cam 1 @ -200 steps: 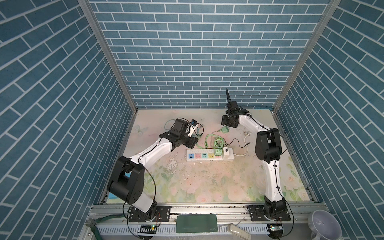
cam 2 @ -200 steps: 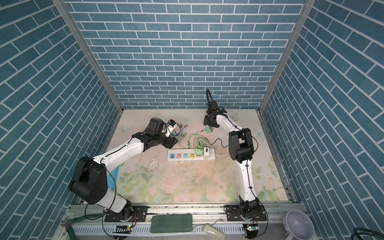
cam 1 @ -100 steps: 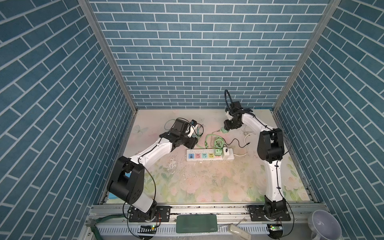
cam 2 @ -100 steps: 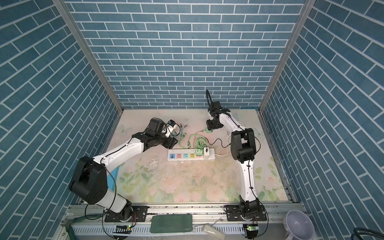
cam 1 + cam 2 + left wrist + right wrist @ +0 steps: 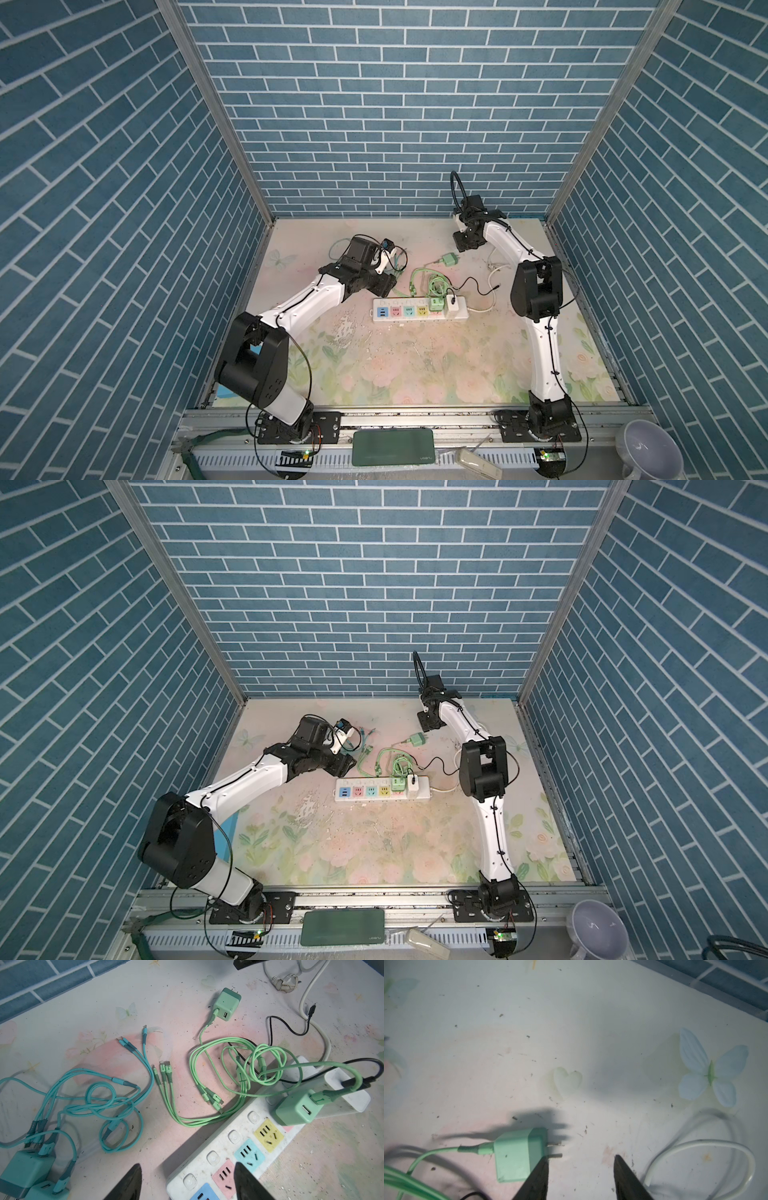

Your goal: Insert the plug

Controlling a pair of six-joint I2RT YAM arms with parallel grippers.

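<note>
Right tool (image 5: 581, 1159) hangs empty, jaws apart, just beside the green plug (image 5: 517, 1155), which lies flat toward the far edge of the table (image 5: 571, 1032). Likely light, rigid, smooth; best pinched across its flat sides, clear of prongs (image 5: 555, 1149), cable (image 5: 436, 1152) trailing.

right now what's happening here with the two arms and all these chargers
The right gripper is down by a loose green charger lying on the table, jaws apart beside its prongs, nothing held yet. The left gripper hovers open over the end of the power strip, also empty. A second green charger and a white charger are already plugged into the strip.
</note>
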